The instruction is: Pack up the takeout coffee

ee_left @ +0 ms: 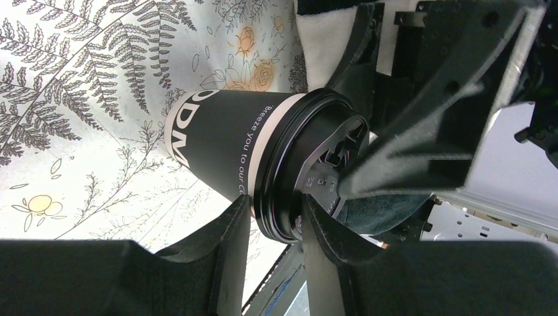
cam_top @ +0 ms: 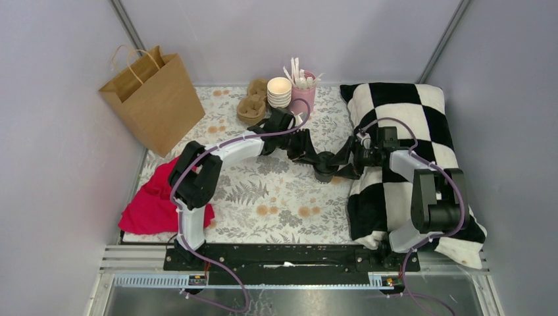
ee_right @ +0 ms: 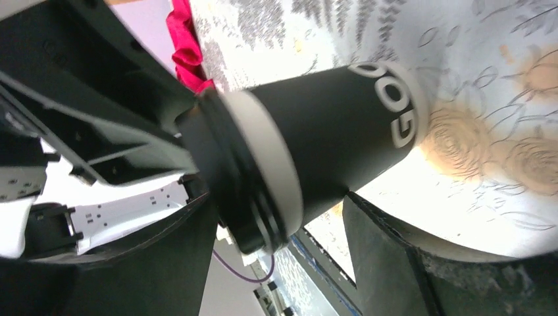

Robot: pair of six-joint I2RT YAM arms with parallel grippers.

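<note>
The takeout coffee (ee_left: pixel 224 141) is clamped at its lid (ee_left: pixel 279 158) by the left end effector (ee_left: pixel 275 216), seemingly to steady it; the right end effector (ee_right: pixel 276 210) is spread astride it, unclamped.

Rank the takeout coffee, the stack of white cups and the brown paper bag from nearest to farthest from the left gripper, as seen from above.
1. The takeout coffee, right at the left gripper, mid-table.
2. The stack of white cups, at the back of the table.
3. The brown paper bag, in the far left corner.
</note>
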